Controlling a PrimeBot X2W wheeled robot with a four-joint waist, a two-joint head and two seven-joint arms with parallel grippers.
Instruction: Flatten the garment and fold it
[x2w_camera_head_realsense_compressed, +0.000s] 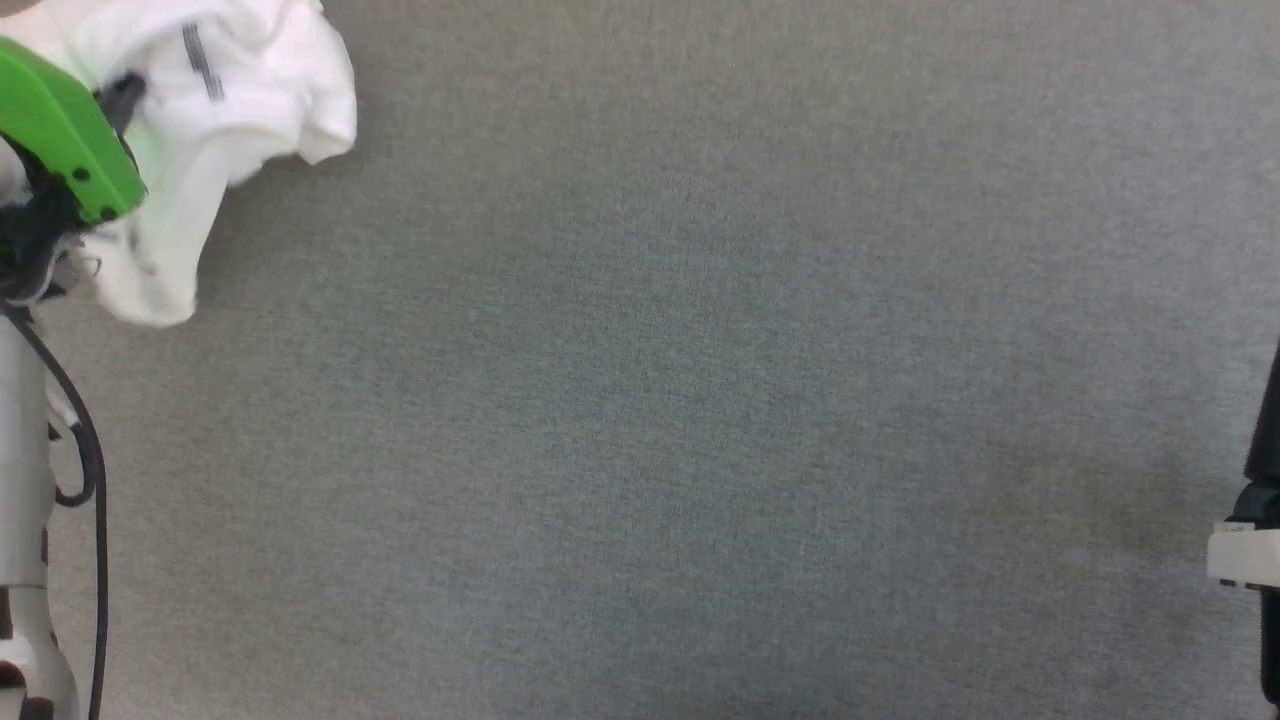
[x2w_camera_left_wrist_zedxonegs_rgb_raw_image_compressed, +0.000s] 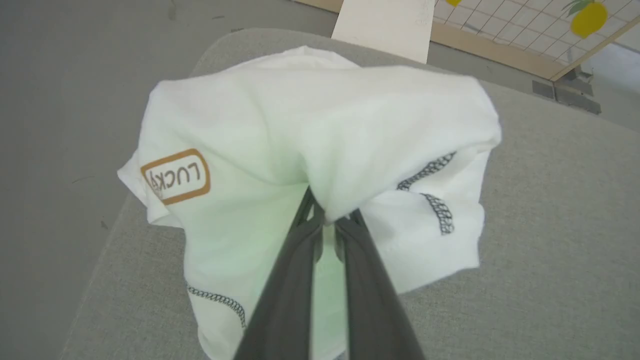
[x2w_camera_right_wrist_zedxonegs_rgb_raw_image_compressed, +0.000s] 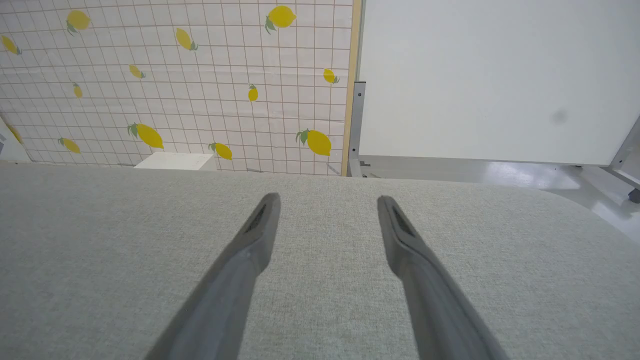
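Note:
The garment (x2w_camera_head_realsense_compressed: 250, 90), a crumpled white T-shirt, is bunched at the far left of the grey fabric table (x2w_camera_head_realsense_compressed: 700, 400). My left gripper (x2w_camera_head_realsense_compressed: 122, 100), with its green housing, reaches into it. In the left wrist view the garment (x2w_camera_left_wrist_zedxonegs_rgb_raw_image_compressed: 325, 120) drapes over the fingertips of my left gripper (x2w_camera_left_wrist_zedxonegs_rgb_raw_image_compressed: 330, 210), which is shut on a pinch of cloth. A tan-outlined logo patch (x2w_camera_left_wrist_zedxonegs_rgb_raw_image_compressed: 176, 176) and grey zigzag seams (x2w_camera_left_wrist_zedxonegs_rgb_raw_image_compressed: 435, 200) show on its folds. My right gripper (x2w_camera_right_wrist_zedxonegs_rgb_raw_image_compressed: 327, 205) hovers open above bare table at the right, with nothing between its fingers.
The table's rounded corner (x2w_camera_left_wrist_zedxonegs_rgb_raw_image_compressed: 215, 45) lies just beyond the garment, with grey floor past it. A white box (x2w_camera_right_wrist_zedxonegs_rgb_raw_image_compressed: 175, 161) stands behind the table's far edge. A lemon-patterned partition (x2w_camera_right_wrist_zedxonegs_rgb_raw_image_compressed: 175, 75) and a white panel (x2w_camera_right_wrist_zedxonegs_rgb_raw_image_compressed: 500, 75) rise beyond.

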